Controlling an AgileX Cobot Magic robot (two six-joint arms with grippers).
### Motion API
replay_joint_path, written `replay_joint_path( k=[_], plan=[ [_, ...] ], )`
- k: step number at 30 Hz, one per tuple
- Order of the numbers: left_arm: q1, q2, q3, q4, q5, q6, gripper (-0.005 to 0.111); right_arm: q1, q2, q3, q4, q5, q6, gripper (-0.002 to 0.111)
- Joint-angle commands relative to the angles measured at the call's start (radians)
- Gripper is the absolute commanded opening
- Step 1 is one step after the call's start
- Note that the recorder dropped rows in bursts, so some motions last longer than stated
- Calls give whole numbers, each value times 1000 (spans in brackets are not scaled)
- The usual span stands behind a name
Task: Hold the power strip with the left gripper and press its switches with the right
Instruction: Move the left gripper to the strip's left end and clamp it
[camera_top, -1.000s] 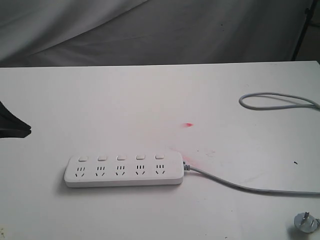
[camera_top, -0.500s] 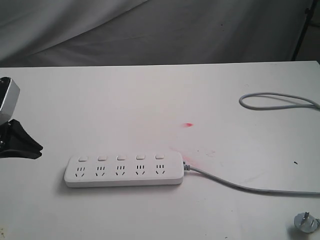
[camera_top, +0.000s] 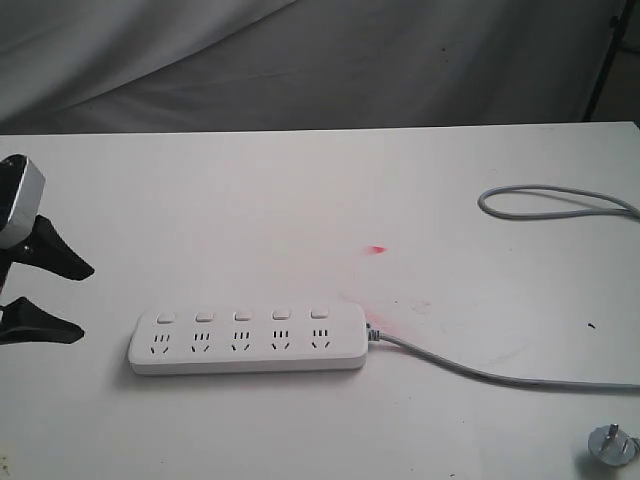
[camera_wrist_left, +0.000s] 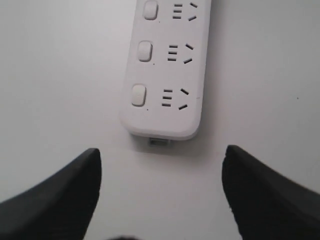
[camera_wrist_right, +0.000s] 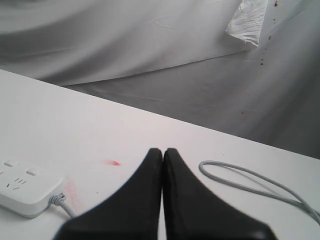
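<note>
You will find the left end effector (camera_top: 84, 301) at the left edge of the surface (camera_top: 300, 190). It is released, with its fingers spread, and faces the near end of the power strip (camera_top: 247, 340) without touching it. The power strip lies flat. The right end effector (camera_wrist_right: 163, 152) is clenched on nothing and well apart from the power strip.

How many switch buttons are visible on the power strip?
5. The switches form one row along the far edge of the power strip: leftmost, second, middle, fourth, and last by the cord. None is hidden in the exterior view.
</note>
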Motion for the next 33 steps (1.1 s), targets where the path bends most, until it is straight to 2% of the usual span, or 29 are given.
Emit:
replay_joint_path(
  k=[1, 6, 12, 14, 17, 25, 30, 33],
  plan=[
    [-5, 22, -4, -16, -9, -43, 71, -6, -6, 4, -5, 0, 1, 0],
    [-5, 22, -4, -48, -9, 16, 83, -6, -6, 4, -5, 0, 1, 0],
    [-7, 22, -4, -52, -39, 36, 83, -6, -6, 4, -5, 0, 1, 0],
    [-25, 22, -4, -43, -48, 36, 83, -6, -6, 4, -5, 0, 1, 0],
    [-94, 41, -4, -38, -108, 36, 83, -6, -6, 4, -5, 0, 1, 0],
    [-98, 177, -6, -40, -127, 36, 83, -6, -6, 4, -5, 0, 1, 0],
    [-171, 207, -6, -57, -240, 36, 83, -6, -6, 4, -5, 0, 1, 0],
    [-191, 216, -6, -57, -251, 36, 83, -6, -6, 4, -5, 0, 1, 0]
  ],
)
